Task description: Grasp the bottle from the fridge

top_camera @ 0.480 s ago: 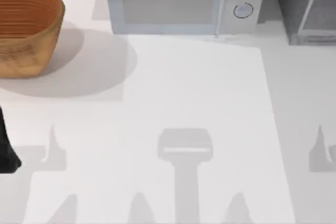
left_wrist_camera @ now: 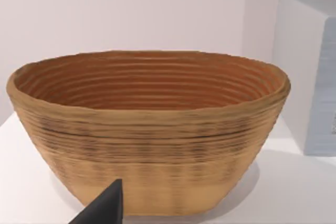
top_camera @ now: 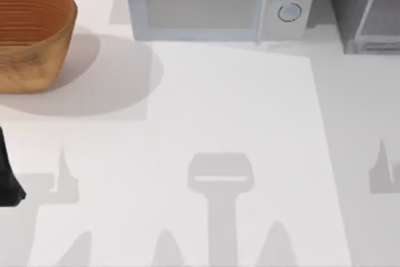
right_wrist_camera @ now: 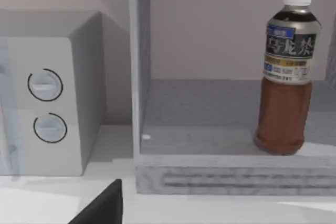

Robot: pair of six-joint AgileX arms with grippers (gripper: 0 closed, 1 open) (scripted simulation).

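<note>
Left pincer (top_camera: 9, 182): a dark part of the left arm sits at the near left edge of the counter (top_camera: 237, 104); whether its fingers are wide or narrow, cannot tell. Looks parked.
Right pincer (right_wrist_camera: 102, 208): one dark fingertip visible in the right wrist view, low and in front of the fridge sill; finger gap cannot be told. It faces the open fridge, well short of the bottle.
Basket (top_camera: 31, 35): woven, brown, far left of the counter, nothing visible inside.
Microwave (top_camera: 212, 4): pale silver-blue, two round knobs, door closed, far centre, just left of the fridge.
Fridge (right_wrist_camera: 210, 177): dark grey cabinet at the far right corner, door open, pale grey floor inside.
Bottle (right_wrist_camera: 286, 72): upright on the fridge floor, toward its right side, near the front sill; reddish-brown liquid, white cap.
Label: dark band with pale characters, apparently East Asian script, not readable; thin blue and yellow strips above and below it.
Stage (judged): approach, no contact yet.
Risk 1: the bottle is tall and narrow, so a finger striking its shoulder on the way in could tip it.
Risk 2: the left door frame and raised sill could catch the pincer if it goes in low or off-centre.
Risk 3: a grip on the smooth label band may slip.
</note>
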